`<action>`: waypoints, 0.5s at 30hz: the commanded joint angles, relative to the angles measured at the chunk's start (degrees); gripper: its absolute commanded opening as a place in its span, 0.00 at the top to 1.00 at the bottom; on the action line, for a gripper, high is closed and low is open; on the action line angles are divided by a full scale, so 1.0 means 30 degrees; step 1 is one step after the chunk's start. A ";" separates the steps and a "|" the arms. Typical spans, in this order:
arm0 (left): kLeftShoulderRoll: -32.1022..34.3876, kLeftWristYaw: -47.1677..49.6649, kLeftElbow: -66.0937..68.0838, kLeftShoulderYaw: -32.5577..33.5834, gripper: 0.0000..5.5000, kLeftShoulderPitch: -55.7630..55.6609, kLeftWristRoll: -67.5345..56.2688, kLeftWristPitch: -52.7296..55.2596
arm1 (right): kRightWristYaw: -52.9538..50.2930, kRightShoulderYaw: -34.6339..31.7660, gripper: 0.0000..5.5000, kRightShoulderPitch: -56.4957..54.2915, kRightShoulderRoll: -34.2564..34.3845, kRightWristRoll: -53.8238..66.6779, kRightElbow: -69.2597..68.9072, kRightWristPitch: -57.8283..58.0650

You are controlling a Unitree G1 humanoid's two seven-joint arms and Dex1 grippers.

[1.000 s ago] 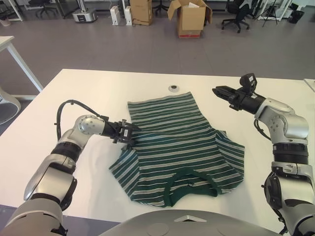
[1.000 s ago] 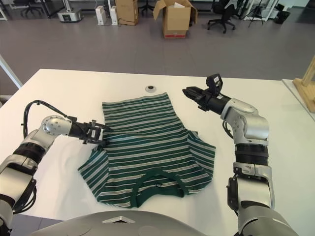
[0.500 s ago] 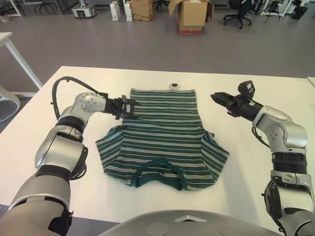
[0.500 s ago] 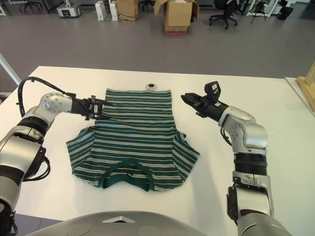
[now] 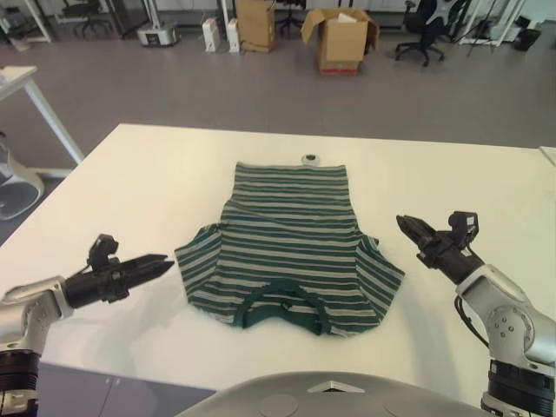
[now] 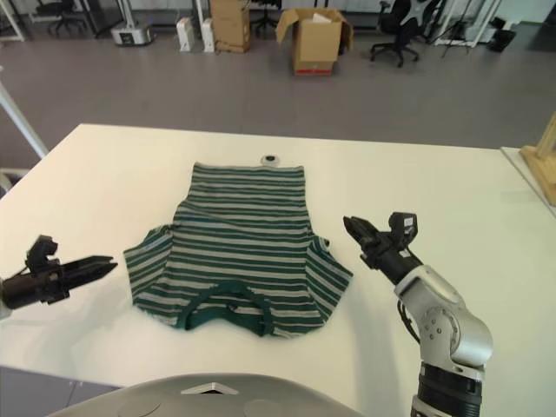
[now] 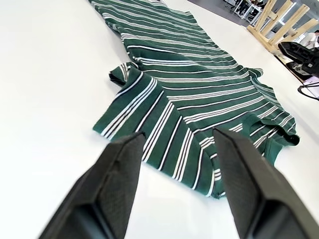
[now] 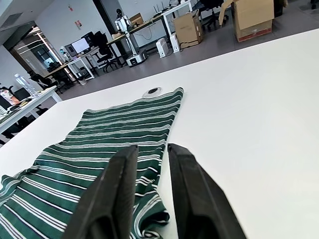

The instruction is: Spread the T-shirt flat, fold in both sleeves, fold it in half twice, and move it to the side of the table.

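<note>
The T-shirt (image 5: 291,248) is soft cloth, green with thin white stripes, matt and a bit wrinkly. The table (image 5: 148,174) top is white, smooth and a little shiny. The left gripper (image 7: 177,135) has black fingers (image 7: 112,184) of matt plastic with a fine rough grain. The right gripper (image 8: 152,148) has black fingers (image 8: 192,194) that look smoother. The box (image 5: 340,39) on the floor is brown cardboard.
</note>
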 commanded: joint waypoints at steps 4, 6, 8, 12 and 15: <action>-0.1174 0.2285 0.1603 -0.0363 0.54 -0.0319 0.3203 -0.5089 | -0.0399 0.0266 0.79 -0.0020 -0.0125 0.0330 -0.0053 -0.0210; -0.1542 0.2725 0.2562 -0.1082 0.54 -0.0720 0.4275 -0.6249 | -0.0412 0.0324 0.79 -0.0036 -0.0236 0.0356 -0.0051 -0.0245; -0.1869 0.2955 0.3229 -0.1604 0.54 -0.1084 0.4878 -0.6945 | -0.0413 0.0311 0.79 -0.0148 -0.0331 0.0405 0.0085 -0.0297; -0.2854 0.3693 0.3766 -0.2237 0.54 -0.1447 0.5497 -0.7796 | -0.0254 0.0717 0.79 -0.0620 -0.0610 0.0206 0.0530 -0.0372; -0.3252 0.3983 0.3488 -0.2326 0.54 -0.1056 0.5389 -0.7799 | -0.0152 0.0821 0.79 -0.0840 -0.0877 0.0184 0.0771 -0.0374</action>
